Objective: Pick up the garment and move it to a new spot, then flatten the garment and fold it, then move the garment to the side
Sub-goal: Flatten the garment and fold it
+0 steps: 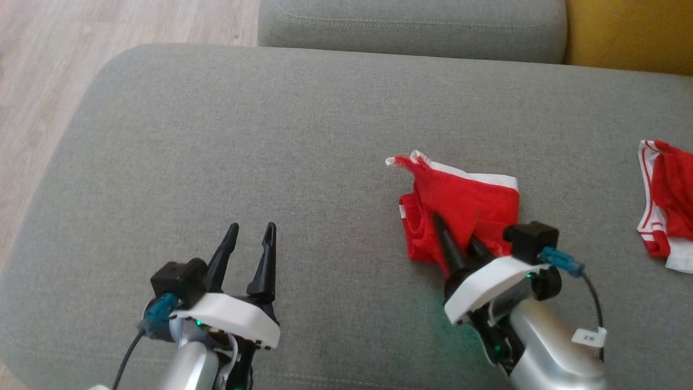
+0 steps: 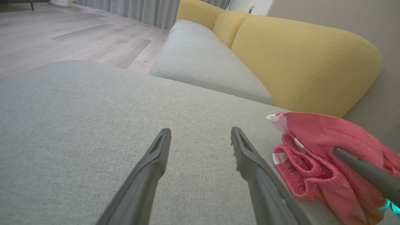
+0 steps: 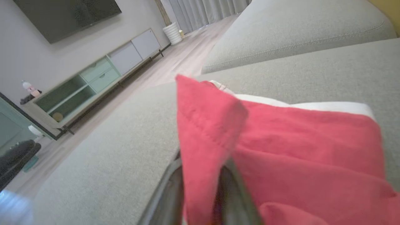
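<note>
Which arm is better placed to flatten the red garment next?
Right. The right gripper has a fold of the red garment between its fingers; the open left gripper hovers over bare cushion, apart from it.

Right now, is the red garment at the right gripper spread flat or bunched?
Bunched: the garment lies crumpled on the cushion, layers doubled over, a fold standing between the right gripper's fingers.

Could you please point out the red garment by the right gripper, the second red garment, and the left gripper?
red garment (image 1: 471,195): head view, flat red middle.
second red garment (image 1: 674,184): head view, its red fabric.
left gripper (image 1: 252,228): head view, midway between its fingertips.
</note>
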You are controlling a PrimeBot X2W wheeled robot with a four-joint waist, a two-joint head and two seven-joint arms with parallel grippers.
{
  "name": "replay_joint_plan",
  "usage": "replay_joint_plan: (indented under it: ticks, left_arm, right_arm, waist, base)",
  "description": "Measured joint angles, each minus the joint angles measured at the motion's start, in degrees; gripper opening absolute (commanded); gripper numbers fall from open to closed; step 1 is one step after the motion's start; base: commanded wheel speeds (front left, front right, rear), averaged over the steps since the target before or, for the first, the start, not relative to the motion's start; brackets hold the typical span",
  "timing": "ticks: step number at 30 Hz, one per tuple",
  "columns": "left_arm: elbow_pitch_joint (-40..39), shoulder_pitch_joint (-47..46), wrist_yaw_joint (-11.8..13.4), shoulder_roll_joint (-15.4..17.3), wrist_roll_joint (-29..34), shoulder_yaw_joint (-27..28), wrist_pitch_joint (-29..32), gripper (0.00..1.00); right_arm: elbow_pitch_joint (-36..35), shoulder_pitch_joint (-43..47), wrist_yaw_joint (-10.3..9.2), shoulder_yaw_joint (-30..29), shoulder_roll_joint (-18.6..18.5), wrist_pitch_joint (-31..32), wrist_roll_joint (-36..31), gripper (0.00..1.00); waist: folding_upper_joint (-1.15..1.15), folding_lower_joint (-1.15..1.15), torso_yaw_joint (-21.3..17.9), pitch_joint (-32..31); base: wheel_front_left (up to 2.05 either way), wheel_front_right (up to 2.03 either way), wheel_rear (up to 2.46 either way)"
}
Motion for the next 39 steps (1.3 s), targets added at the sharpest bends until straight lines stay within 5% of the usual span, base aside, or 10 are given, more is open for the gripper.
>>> replay_joint_plan:
  ticks: [21, 34, 39]
  left_arm:
    - [0.0, -0.1, 0.8, 0.0, -0.6, -1.3, 0.0, 1.00]
    - [0.1, -0.2, 0.9, 0.0, -0.6, 0.1, 0.0, 1.00]
    - [-1.5, 0.0, 0.9, 0.0, -0.7, 0.5, 0.0, 1.00]
  right_arm:
    - [3.8, -2.3, 0.00, 13.6, -2.7, 3.9, 5.6, 1.00]
    - [-4.0, -4.2, 0.00, 11.7, -5.8, 0.9, 9.4, 1.00]
    - [-4.2, -4.2, 0.00, 4.5, -9.3, -0.5, 1.9, 1.00]
  waist:
    - [0.00, 0.00, 0.1, 2.3]
    - [0.00, 0.00, -3.7, -0.3]
    - [0.00, 0.00, -5.7, -1.6]
  base:
    - [0.00, 0.00, 0.00]
    - [0.00, 0.00, 0.00]
    - [0.00, 0.00, 0.00]
